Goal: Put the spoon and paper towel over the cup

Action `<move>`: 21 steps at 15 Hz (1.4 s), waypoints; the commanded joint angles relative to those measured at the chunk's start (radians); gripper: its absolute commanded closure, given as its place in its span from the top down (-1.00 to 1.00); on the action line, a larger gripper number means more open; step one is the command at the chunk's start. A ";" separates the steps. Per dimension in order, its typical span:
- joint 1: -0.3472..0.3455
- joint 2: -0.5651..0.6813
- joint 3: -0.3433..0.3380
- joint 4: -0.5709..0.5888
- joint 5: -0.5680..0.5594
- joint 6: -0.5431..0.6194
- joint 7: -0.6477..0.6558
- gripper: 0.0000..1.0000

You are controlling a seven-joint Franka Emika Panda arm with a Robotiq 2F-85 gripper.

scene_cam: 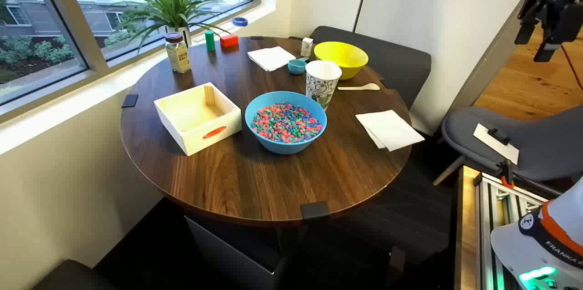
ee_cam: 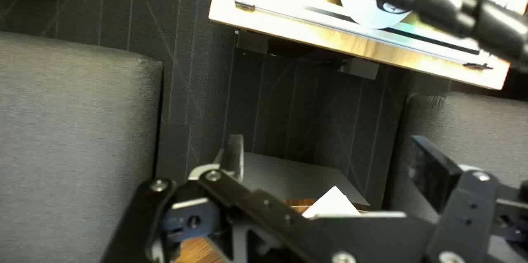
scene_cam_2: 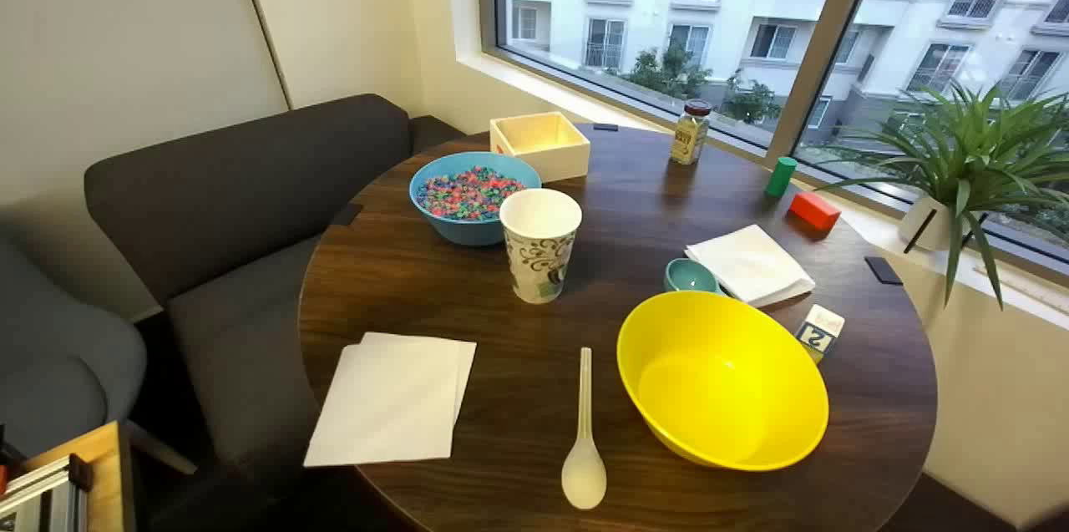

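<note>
Gripper [scene_cam: 533, 51] hangs upper R of frame in an exterior view, well off to the R of the table [scene_cam: 255, 180]; fingers wide apart, wrist view shows the gap too. Low & R of ctr in wrist view a white corner [ee_cam: 333, 205] pokes up, partly hidden by the gripper; can't tell what it belongs to.

Cup [scene_cam_2: 534, 265] w/ dark swirl print stands upright, approx. mid-frame in both exterior views. Spoon [scene_cam_2: 585, 473] lies on the table, lower ctr in an exterior view, handle toward top of frame, apart from the cup. Paper towel [scene_cam_2: 380, 407], 2 overlapping sheets, lies lower L of same frame, a corner jutting past the table edge; apart from cup & spoon.

Crowding in: blue bowl [scene_cam: 286, 146] of multicol. beads [scene_cam: 287, 122] just beside the cup (touching or not, can't tell). Yellow bowl [scene_cam_2: 718, 398], lower R, near the spoon; around its upper rim: teal scoop [scene_cam_2: 691, 275], other napkin [scene_cam_2: 752, 260], "2" block [scene_cam_2: 818, 330].

Farther out, in an exterior view: wooden box [scene_cam: 200, 142] L of blue bowl; jar [scene_cam: 177, 58], green cyl. [scene_cam: 210, 40], red block [scene_cam: 229, 41] & plant [scene_cam: 173, 5] upper L; blue ring [scene_cam: 239, 22] upper ctr; grey chair [scene_cam: 537, 130] mid R w/ white strip [scene_cam: 492, 146] on seat.
</note>
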 commanded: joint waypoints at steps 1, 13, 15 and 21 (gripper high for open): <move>0.024 -0.002 -0.015 0.003 -0.008 -0.006 0.013 1.00; 0.033 -0.044 -0.032 -0.207 0.086 0.317 0.089 1.00; 0.027 -0.063 -0.036 -0.275 0.135 0.417 0.103 1.00; 0.024 -0.105 -0.073 -0.453 0.283 0.661 0.084 1.00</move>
